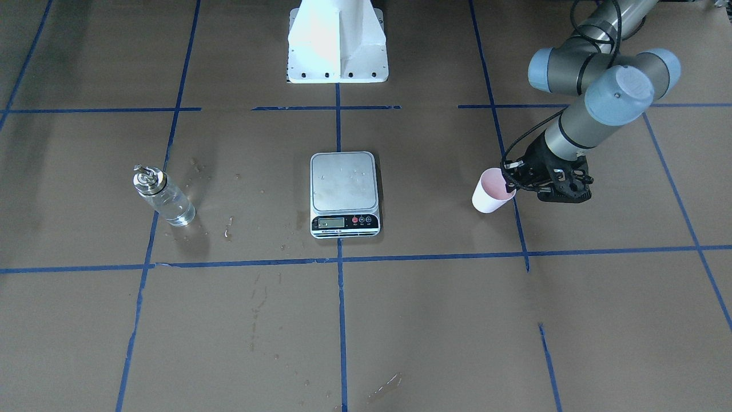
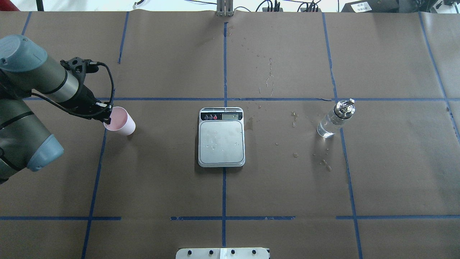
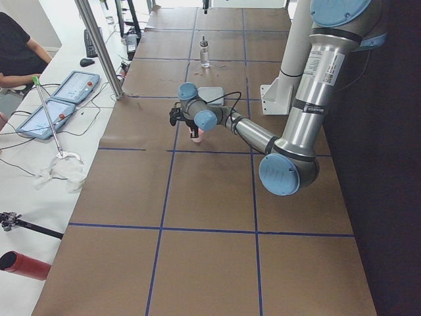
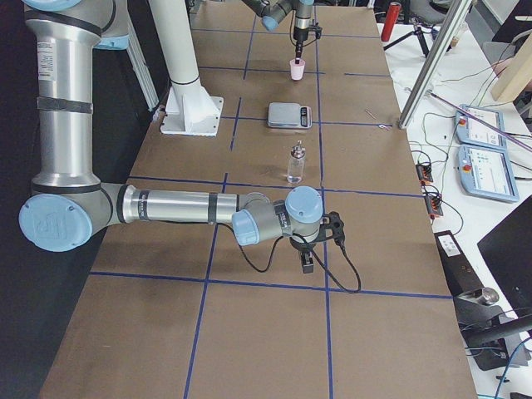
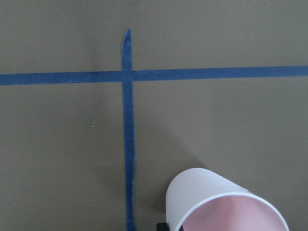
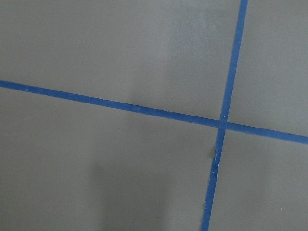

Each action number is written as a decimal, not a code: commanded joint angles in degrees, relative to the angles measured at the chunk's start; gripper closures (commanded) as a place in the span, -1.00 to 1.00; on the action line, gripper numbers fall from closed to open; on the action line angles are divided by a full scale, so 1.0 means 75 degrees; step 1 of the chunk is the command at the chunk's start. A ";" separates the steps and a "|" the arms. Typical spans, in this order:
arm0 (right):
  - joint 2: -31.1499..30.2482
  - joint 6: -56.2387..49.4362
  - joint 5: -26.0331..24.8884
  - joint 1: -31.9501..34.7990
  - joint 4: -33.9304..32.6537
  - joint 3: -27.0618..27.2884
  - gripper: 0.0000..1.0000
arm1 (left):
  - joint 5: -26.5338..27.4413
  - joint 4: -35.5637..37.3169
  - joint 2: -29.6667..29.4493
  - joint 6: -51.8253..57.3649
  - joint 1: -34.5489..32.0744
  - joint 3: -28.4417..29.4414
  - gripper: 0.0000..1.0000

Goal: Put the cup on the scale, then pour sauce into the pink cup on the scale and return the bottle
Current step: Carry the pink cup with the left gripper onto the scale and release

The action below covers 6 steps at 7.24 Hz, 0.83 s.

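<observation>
The pale pink cup (image 1: 492,194) is left of the scale in the overhead view (image 2: 121,122), apart from it and tilted. My left gripper (image 1: 510,182) is shut on the cup's rim (image 2: 107,117). The left wrist view shows the cup (image 5: 216,202) close up; I cannot tell whether it touches the table. The scale (image 1: 343,184) with its silver platform (image 2: 221,141) lies at the table's middle, with nothing on it. The bottle (image 1: 163,198) stands upright right of the scale (image 2: 333,121), clear sauce inside. My right gripper (image 4: 306,259) shows only in the exterior right view, low over bare table; it is open.
Blue tape lines (image 2: 224,99) cross the brown table. Small droplets (image 2: 294,124) lie between scale and bottle. The robot's white base (image 1: 337,43) stands behind the scale. Tablets and cables (image 3: 66,99) lie on a side bench beyond the table edge.
</observation>
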 commanded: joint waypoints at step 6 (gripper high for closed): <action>0.0029 0.0338 0.0501 -0.0147 0.0023 0.0048 -1.00 | 0.1225 0.1077 -0.3234 -0.2486 0.1589 0.0754 1.00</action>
